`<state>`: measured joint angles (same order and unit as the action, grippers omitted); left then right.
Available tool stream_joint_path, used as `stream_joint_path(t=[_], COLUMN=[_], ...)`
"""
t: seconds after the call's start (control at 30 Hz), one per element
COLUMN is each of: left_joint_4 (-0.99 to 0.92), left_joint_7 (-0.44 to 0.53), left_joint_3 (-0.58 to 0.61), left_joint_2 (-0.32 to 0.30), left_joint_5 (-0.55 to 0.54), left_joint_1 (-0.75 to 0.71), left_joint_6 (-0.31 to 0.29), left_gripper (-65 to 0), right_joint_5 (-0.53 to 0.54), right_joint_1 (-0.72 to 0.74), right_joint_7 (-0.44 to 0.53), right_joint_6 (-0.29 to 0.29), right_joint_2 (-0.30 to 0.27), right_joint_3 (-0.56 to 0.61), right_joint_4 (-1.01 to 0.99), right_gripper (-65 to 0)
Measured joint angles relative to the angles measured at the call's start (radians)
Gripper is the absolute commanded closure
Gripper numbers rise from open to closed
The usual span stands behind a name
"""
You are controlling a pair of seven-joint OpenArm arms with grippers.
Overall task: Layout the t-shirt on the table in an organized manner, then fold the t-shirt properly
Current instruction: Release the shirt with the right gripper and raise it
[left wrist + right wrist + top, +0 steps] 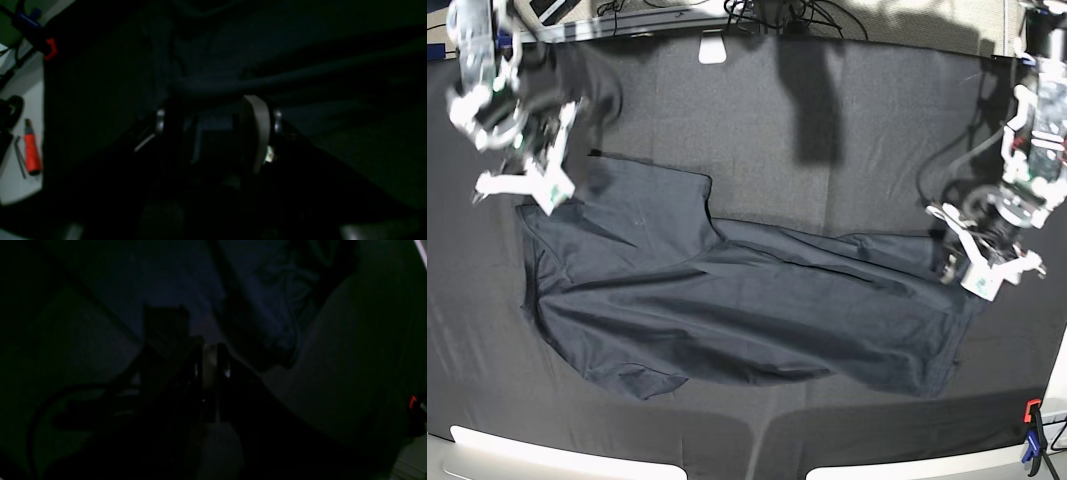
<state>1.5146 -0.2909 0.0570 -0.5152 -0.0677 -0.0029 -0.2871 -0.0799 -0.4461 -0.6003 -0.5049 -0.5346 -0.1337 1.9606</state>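
Two grippers, left and right, each hover above opposite edges of the limp, light, dark charcoal cotton t-shirt, stretched across the wide black-draped table; hems and corners look the best holds.

Left arm: white and grey segmented shell, black joints, a black cable looping beside it.
Left gripper: white bracket plates; in the wrist view a pale grey curved finger with silver screws.
Right arm: translucent grey-white casing.
Right gripper: white angular plates, small green marking.
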Motion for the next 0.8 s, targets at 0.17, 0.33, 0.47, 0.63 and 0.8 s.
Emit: stream_joint_path(t=[0.17, 0.33, 0.47, 0.63, 0.8], left_joint_4=[0.000, 0.000, 0.000, 0.000, 0.000], left_joint_7=[0.002, 0.002, 0.003, 0.003, 0.002], left_joint_3=[0.000, 0.000, 0.000, 0.000, 0.000], left_joint_2=[0.022, 0.019, 0.019, 0.019, 0.019], left_joint_5=[0.000, 0.000, 0.000, 0.000, 0.000], left_joint_1=[0.000, 0.000, 0.000, 0.000, 0.000], left_joint_6=[0.000, 0.000, 0.000, 0.000, 0.000], left_gripper=[-26.0, -26.0, -26.0, -26.0, -26.0], right_joint_5=[0.072, 0.080, 0.078, -0.158, -0.266], right_joint_1=[0.003, 0.003, 0.003, 0.045, 0.100], right_joint_7=[-0.011, -0.015, 0.044, 0.065, 0.068], right_joint_6=[0.000, -0.020, -0.071, -0.074, -0.066], right_joint_2=[-0.003, -0.011, -0.020, -0.027, -0.027], right_joint_3=[0.000, 0.000, 0.023, 0.155, 0.259], right_joint_4=[0.000, 0.000, -0.029, -0.123, -0.151], right_gripper=[-1.9, -28.1, -28.2, -28.2, -27.9])
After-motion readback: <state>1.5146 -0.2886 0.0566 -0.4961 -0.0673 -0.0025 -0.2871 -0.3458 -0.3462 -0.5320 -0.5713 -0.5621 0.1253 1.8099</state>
